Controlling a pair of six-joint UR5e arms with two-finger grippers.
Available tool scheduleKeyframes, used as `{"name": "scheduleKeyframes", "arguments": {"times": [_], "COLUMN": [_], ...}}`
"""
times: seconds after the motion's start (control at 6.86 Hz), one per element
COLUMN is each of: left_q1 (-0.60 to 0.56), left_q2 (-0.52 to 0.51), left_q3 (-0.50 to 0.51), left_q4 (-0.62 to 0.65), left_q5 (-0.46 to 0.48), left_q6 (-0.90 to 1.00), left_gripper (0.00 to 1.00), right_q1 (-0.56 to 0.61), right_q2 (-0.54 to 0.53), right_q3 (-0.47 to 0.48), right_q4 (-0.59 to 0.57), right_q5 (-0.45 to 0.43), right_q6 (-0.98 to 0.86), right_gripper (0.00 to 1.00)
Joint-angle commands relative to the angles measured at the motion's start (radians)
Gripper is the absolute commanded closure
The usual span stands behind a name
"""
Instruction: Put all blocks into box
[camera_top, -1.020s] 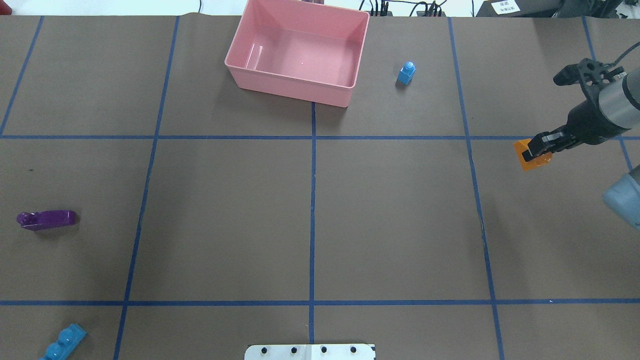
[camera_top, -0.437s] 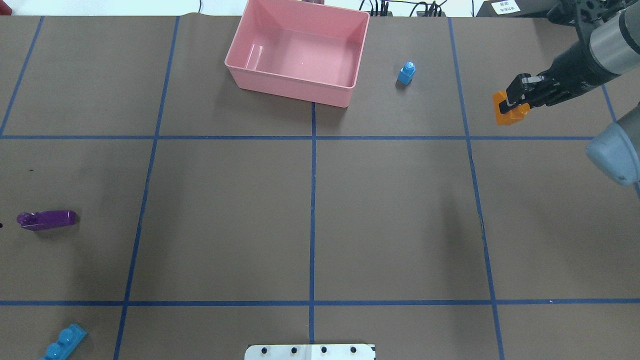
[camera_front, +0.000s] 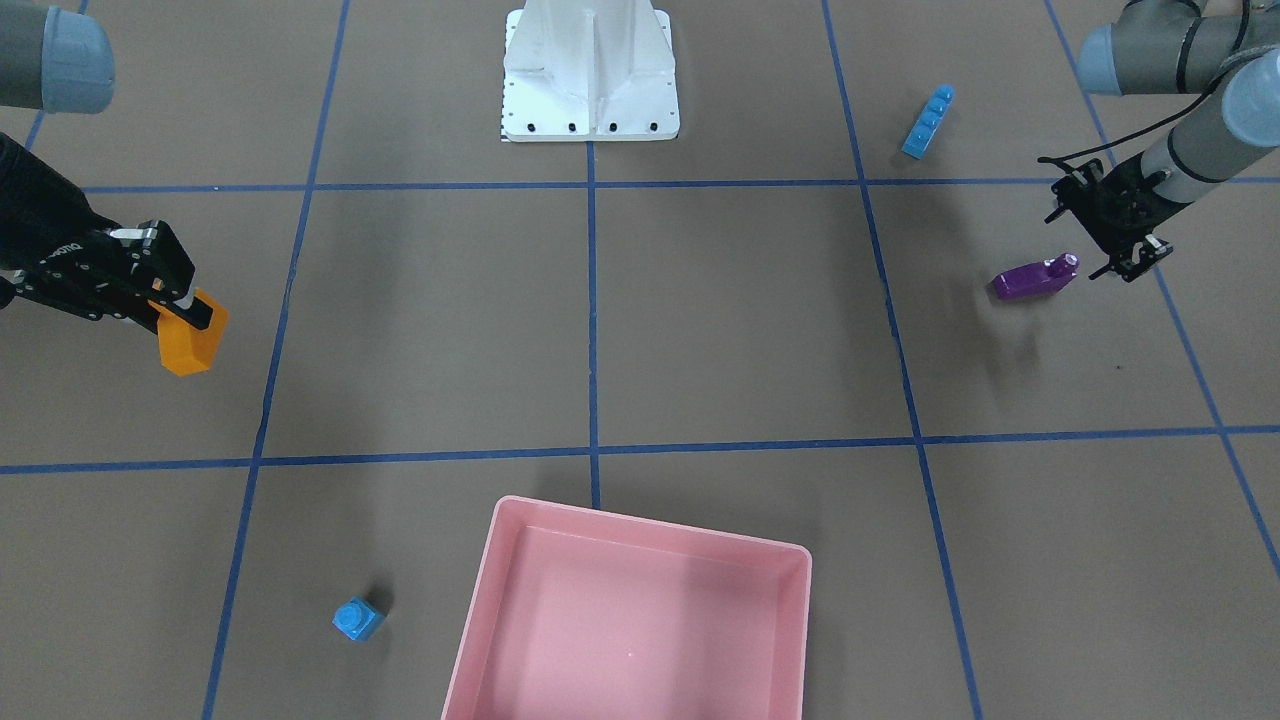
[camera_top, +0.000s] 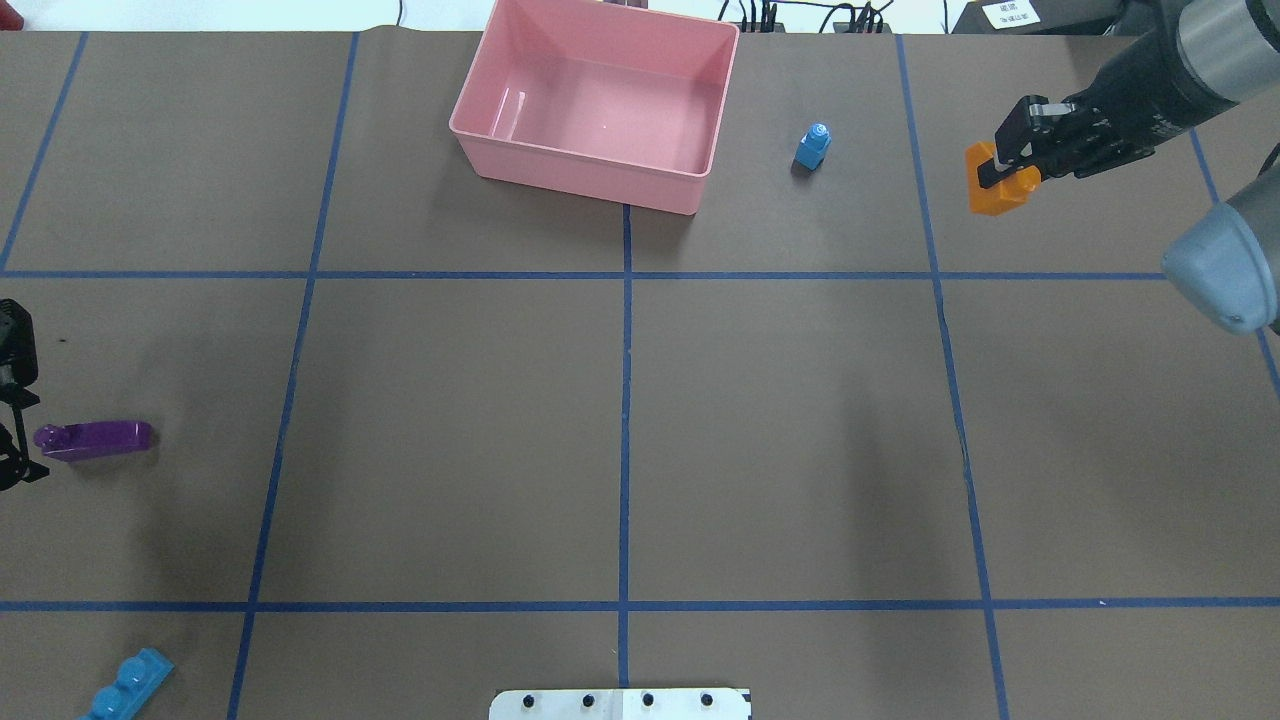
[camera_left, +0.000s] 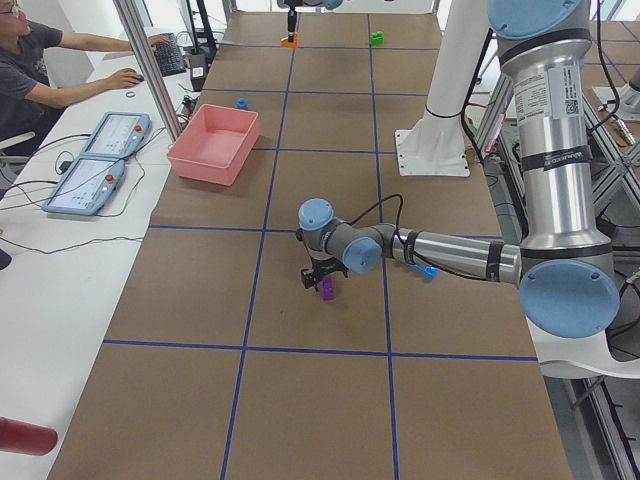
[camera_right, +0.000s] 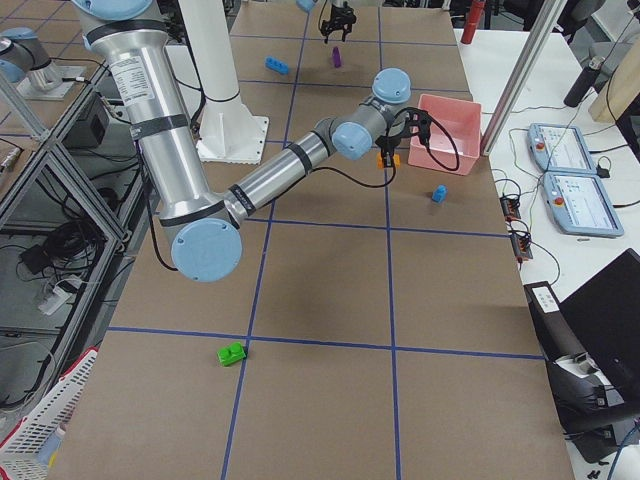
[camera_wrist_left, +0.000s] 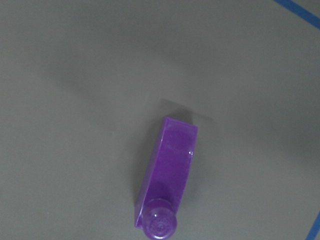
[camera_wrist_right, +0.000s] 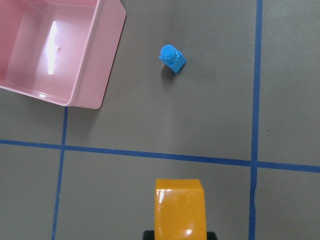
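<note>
As it hangs, right end effector (camera_top: 1001, 174): clenched on orange studded plastic brick (camera_top: 990, 200)
Left end effector (camera_front: 1112, 240): wide open, empty

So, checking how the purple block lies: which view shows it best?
Left wrist: the purple block is large, on its side. Overhead and front-facing show it small, side views tiny, right wrist not at all.

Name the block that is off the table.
The orange block, held by the right gripper; the purple block, blue cube, blue bar and green cube sit on the table.
</note>
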Motion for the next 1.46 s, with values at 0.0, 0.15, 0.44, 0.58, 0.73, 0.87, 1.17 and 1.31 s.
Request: {"name": "scheduleKeyframes", "arguments": {"times": [0.0,0.15,0.44,0.58,0.73,0.87,1.17,1.31], "left_q1": [0.033,0.038,0.054,0.054,0.054,0.054,0.053,0.053], "left_q2": [-0.033,-0.033,-0.033,-0.031,-0.03,-0.031,-0.021,-0.025], "left_q3": [0.097,0.097,0.096,0.091,0.09,0.071,-0.034,-0.074], "left_q4": [-0.129,-0.13,-0.133,-0.134,-0.134,-0.136,-0.123,-0.123], "left_q5": [0.006,0.018,0.027,0.032,0.032,0.032,-0.017,-0.096], "left_q6": [-0.086,-0.093,-0.167,-0.174,-0.219,-0.334,-0.477,-0.557], "left_gripper": [0.0,0.0,0.55,1.0,1.0,1.0,1.0,1.0], "right_q1": [0.003,0.005,0.005,0.005,0.005,-0.003,-0.009,-0.032], "right_q2": [0.017,0.017,0.023,0.042,0.056,0.094,0.248,0.32], "right_q3": [-0.003,-0.002,-0.002,-0.011,-0.017,-0.032,-0.148,-0.226], "right_q4": [0.0,0.0,0.0,-0.002,-0.002,-0.006,-0.055,-0.054], "right_q5": [0.005,0.006,0.02,0.02,0.019,0.016,0.008,-0.024], "right_q6": [0.021,0.021,0.032,0.036,0.04,0.047,0.049,0.049], "right_gripper": [1.0,1.0,1.0,1.0,1.0,1.0,1.0,1.0]}}
